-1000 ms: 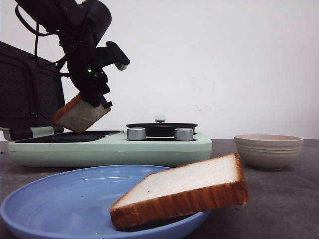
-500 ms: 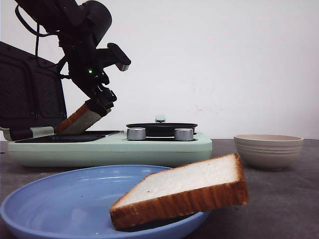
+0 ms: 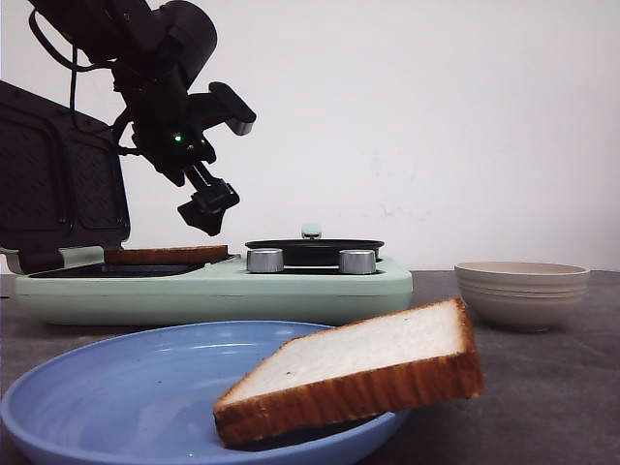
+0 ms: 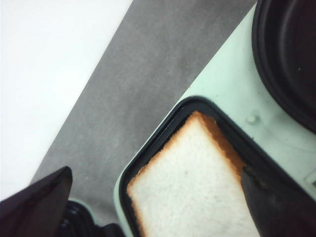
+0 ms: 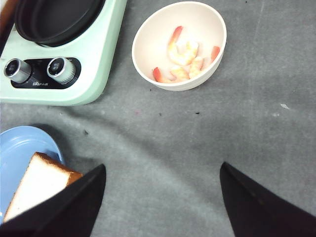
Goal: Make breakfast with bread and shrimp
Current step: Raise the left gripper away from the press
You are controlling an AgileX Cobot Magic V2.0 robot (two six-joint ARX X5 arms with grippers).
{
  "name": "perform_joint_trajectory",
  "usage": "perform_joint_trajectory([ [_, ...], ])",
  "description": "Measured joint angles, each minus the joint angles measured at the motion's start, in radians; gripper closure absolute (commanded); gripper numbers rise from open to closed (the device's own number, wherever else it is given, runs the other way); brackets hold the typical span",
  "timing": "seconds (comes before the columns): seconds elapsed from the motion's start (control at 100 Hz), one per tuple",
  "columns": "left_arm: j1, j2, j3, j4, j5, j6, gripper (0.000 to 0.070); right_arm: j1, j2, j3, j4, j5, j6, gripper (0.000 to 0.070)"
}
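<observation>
One bread slice (image 3: 165,255) lies flat in the black grill tray (image 4: 163,133) of the mint-green cooker (image 3: 213,289); in the left wrist view the slice (image 4: 197,190) fills the tray corner. My left gripper (image 3: 205,208) hangs just above it, open and holding nothing (image 4: 155,170). The other bread slice (image 3: 358,373) leans on the rim of the blue plate (image 3: 116,387) at the front. Shrimp (image 5: 183,55) lie in the beige ribbed bowl (image 5: 148,29), right of the cooker. My right gripper (image 5: 163,167) is open over bare grey table, the plate's slice (image 5: 34,180) beside one finger.
The cooker's black lid (image 3: 58,184) stands open at the far left. A round black pan (image 5: 54,19) sits on the cooker's right half, with two silver knobs (image 3: 264,260) on the front. The bowl (image 3: 521,291) stands on the grey table at the right.
The left gripper lowered the tilted slice onto the grill tray, let it go, opened and rose slightly. The slice now lies flat. Plate, second slice and bowl have not moved.
</observation>
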Motion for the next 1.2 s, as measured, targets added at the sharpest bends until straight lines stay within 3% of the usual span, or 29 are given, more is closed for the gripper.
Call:
perform_joint_trajectory([
  [0.27, -0.001, 0.002, 0.059, -0.017, 0.019, -0.139, 0.0001, 0.000, 0.000, 0.000, 0.000, 0.000, 0.000, 0.0244],
  [0.33, -0.001, -0.001, 0.081, -0.041, 0.019, -0.171, 0.0033, 0.000, 0.000, 0.000, 0.000, 0.000, 0.000, 0.0244],
  [0.63, 0.017, -0.135, 0.122, -0.202, 0.087, -0.330, 0.0033, 0.000, 0.000, 0.000, 0.008, 0.000, 0.000, 0.0244],
  [0.86, 0.099, -0.274, 0.130, -0.355, 0.212, -0.469, 0.0033, 0.000, 0.000, 0.000, 0.008, 0.000, 0.000, 0.0244],
  [1.06, 0.197, -0.333, 0.130, -0.507, 0.384, -0.588, 0.0033, 0.000, 0.000, 0.000, 0.008, -0.003, 0.000, 0.0244],
  [1.2, 0.247, -0.377, 0.125, -0.536, 0.475, -0.625, 0.0033, 0.000, 0.000, 0.000, 0.008, -0.011, 0.000, 0.0244],
])
